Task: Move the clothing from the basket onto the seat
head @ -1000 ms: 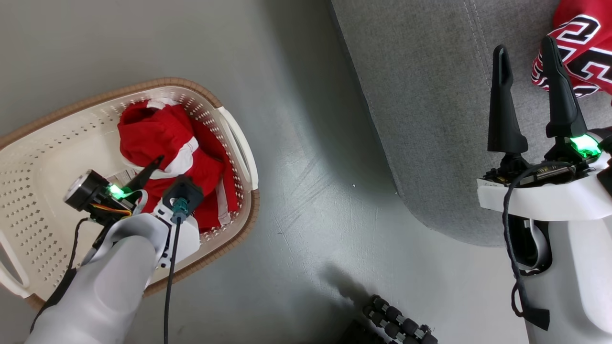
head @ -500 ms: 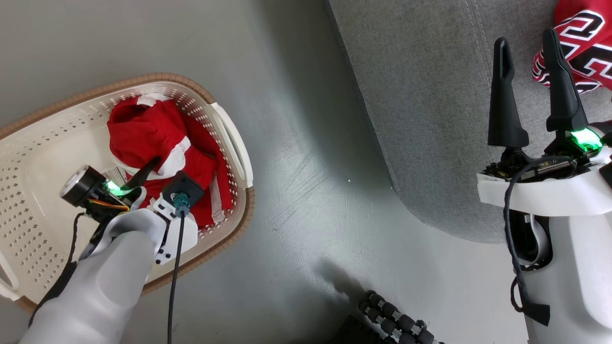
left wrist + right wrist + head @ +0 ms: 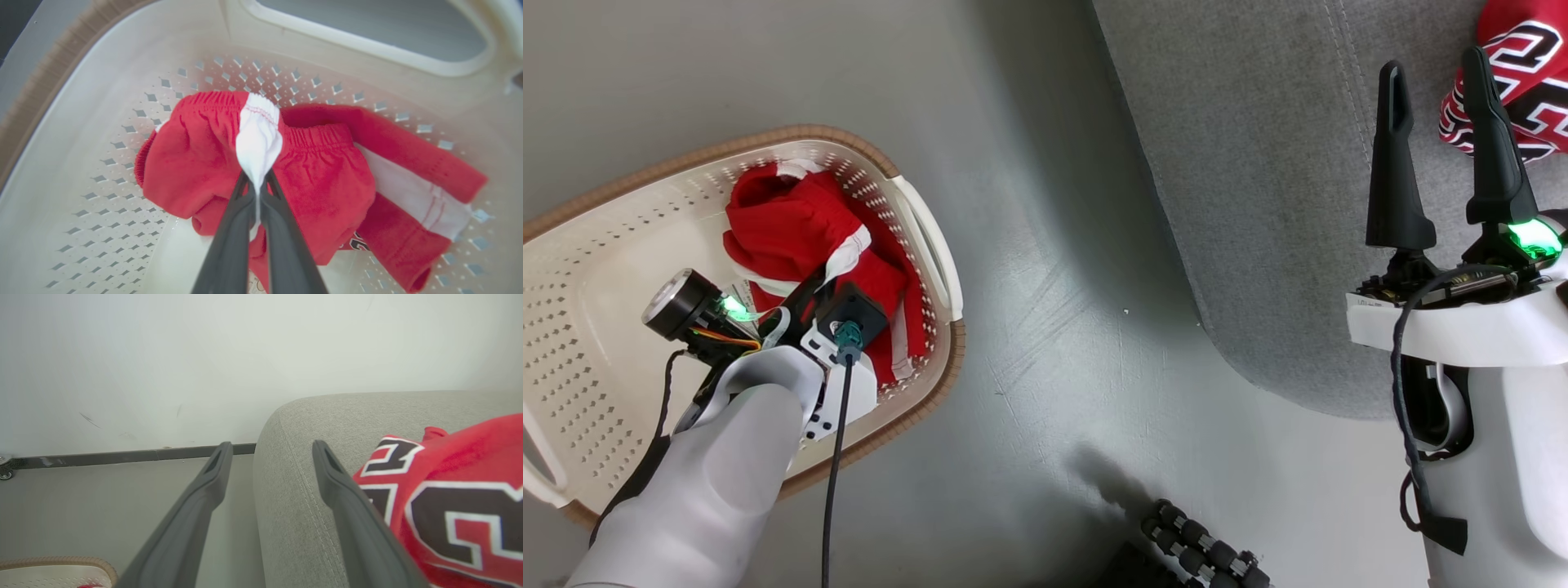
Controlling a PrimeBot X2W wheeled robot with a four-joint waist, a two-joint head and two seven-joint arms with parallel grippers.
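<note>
Shorts [image 3: 196, 163] lie inside the basket [image 3: 605, 269], bunched against one perforated wall. They are red, with white side stripes and an elastic waistband. The left gripper [image 3: 256, 181] reaches into the basket, its fingers pinched together on a fold of white stripe just below the waistband, with cloth squeezed between them.

Judging by how it crumples, the fabric is light, soft and limp. It should lift with little effort, but it will hang and drape, so a trailing leg could catch on the basket's rim on the way out. The gathered waistband looks thicker than the rest and seems the surest place to hold. The present pinch sits close to it.

The jersey [image 3: 1527, 49] lies outside the basket, well apart from it, on the sofa [image 3: 1258, 163] toward the robot's right. The right gripper [image 3: 1433, 61] hovers over the sofa just beside the jersey, far from the basket, with its fingers spread wide and holding nothing.

Count: two garments, one in the basket and one out of it; one basket; one sofa; two grippers.
</note>
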